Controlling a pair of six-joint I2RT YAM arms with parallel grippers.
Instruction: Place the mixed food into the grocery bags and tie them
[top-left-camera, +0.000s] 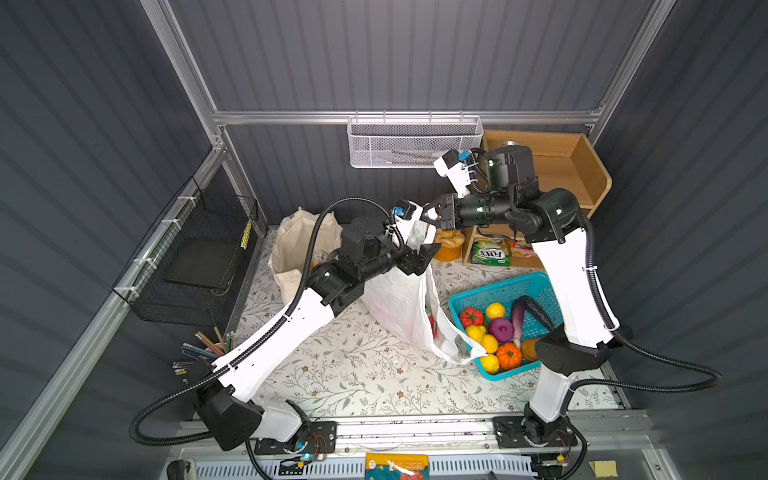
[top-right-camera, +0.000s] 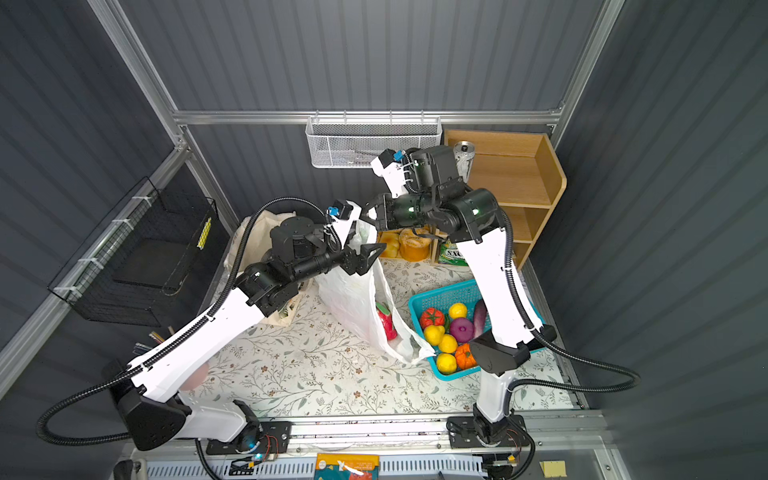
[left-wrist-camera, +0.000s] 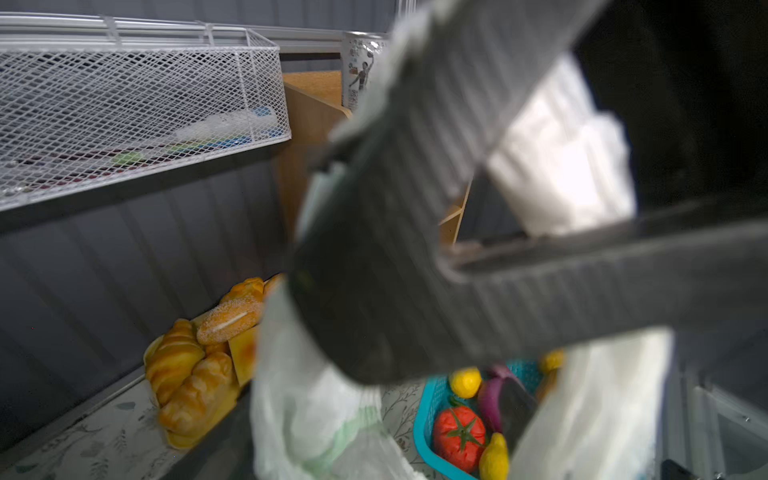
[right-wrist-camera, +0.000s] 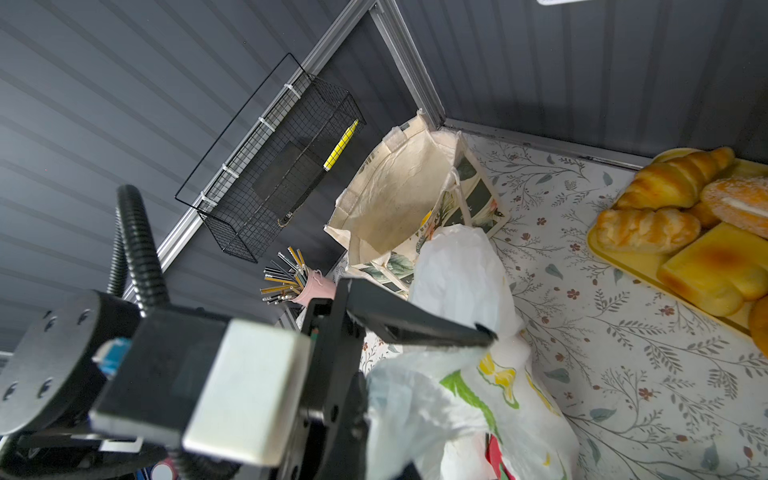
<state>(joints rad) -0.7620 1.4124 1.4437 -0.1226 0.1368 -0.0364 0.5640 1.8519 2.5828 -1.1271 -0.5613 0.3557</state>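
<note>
R end effector (top-left-camera: 428, 216) pinches thin crinkly plastic bag (top-left-camera: 395, 299); L end effector (top-left-camera: 428, 258) splayed wide alongside.

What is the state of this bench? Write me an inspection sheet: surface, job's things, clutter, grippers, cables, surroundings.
Surface: floral cloth, no spills seen.
Job's things: white plastic bag hangs from its top, with a dragon fruit inside; canvas tote stands open at the back; drink can sits on top of the wooden shelf.
Clutter: turquoise basket of toy produce; bread rolls; pencil cup.
Grippers: right gripper shut on the bag's top; left gripper open at the bag.
Cables: black conduits loop from both arms.
Surroundings: white mesh basket on the rear wall; black wire basket on the side wall.
</note>
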